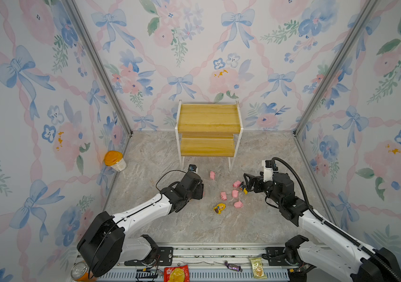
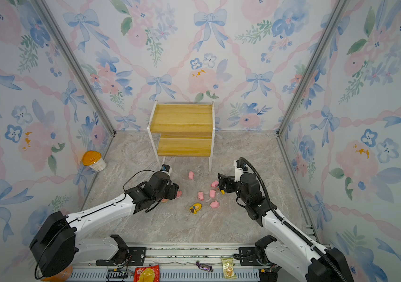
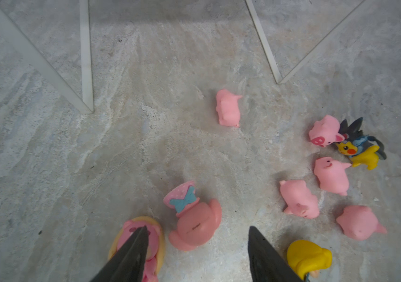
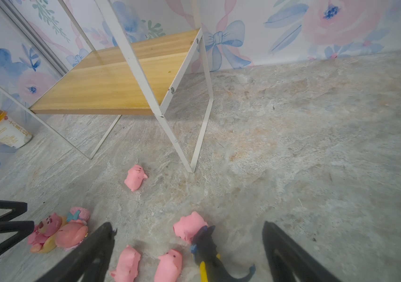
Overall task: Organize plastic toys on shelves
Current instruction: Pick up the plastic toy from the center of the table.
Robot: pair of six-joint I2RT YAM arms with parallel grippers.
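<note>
Nine plastic toys (image 1: 235, 193) lie on the worktop (image 1: 160, 156) in front of the shelves (image 1: 208, 119). The left pincer (image 3: 197, 228) stands partly open astride the pink blue-hatted figure (image 3: 194, 219), gripping nothing — one finger crosses the pig on round base (image 3: 155, 236). The right pincer (image 4: 188, 224), spread wide, flanks the black-and-yellow creature (image 4: 204, 241) and holds nothing.
</note>
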